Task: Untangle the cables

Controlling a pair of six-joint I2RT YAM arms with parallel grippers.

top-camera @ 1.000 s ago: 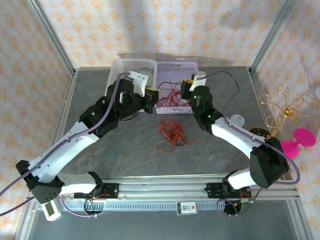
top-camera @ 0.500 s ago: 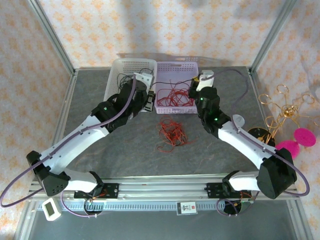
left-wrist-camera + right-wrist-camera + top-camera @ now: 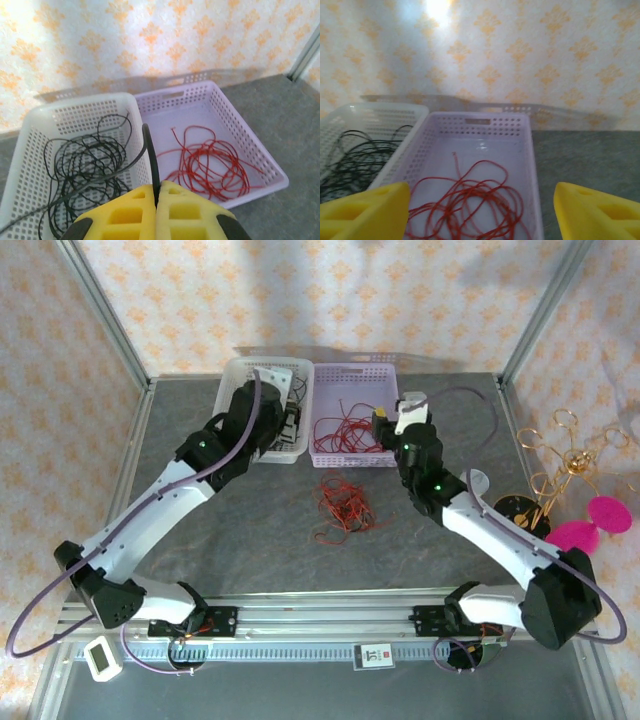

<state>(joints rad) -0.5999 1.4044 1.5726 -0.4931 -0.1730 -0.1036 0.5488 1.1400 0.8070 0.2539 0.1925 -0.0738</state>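
- While you look down from the top camera, the grey table (image 3: pixel 250 520) carries everything: two baskets side by side at its far edge, and tangled cables near its middle.
- Your left arm (image 3: pixel 170 495) stretches up and across to the white basket. Your right arm (image 3: pixel 480 520) stretches to the near right corner of the lavender basket.
- You have the lavender basket (image 3: pixel 385 375) set against the white basket's right wall, and a loose coil of red cable (image 3: pixel 210 165) lies on its floor.
- You have the white basket (image 3: pixel 240 375) holding a heap of black cable (image 3: pixel 85 165) in slack loops.
- Off the table's right edge you can see a gold wire ornament (image 3: pixel 570 460), well apart from both arms.
- Just in front of the lavender basket, on bare table, you will find the red tangle (image 3: pixel 342 508), a knotted bundle of cables. It touches neither gripper. Whether any black wire runs through it cannot be told from above.
- Your left gripper (image 3: pixel 156 192) has its yellow fingers (image 3: pixel 130 210) pressed flat together, pinching a black strand (image 3: pixel 149 155). That strand stands up from between the tips, above the wall where the two baskets meet.
- Your right gripper (image 3: pixel 482 210) hangs over the near end of the lavender basket. Its yellow fingers (image 3: pixel 370 210) are spread wide, with nothing between them.
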